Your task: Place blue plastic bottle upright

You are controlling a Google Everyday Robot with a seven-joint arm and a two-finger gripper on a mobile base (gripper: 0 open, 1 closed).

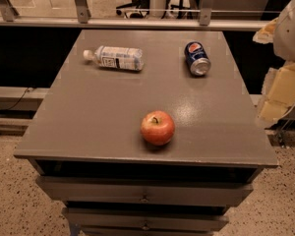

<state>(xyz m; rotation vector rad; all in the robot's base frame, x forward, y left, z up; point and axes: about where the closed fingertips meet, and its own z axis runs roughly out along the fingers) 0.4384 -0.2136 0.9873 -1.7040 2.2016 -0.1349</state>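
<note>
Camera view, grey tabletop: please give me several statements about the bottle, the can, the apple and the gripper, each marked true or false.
1. The clear bluish plastic bottle with a white cap stands upright. False: it lies on its side, cap pointing left.
2. The red apple sits nearer the front edge of the grey table than the bottle does. True.
3. The dark-blue Pepsi can touches the bottle. False: they lie well apart, the can at the back right, the bottle at the back left.
4. The cream-coloured gripper is at the right edge of the view, off the table's right side and far from the bottle. True.
</note>
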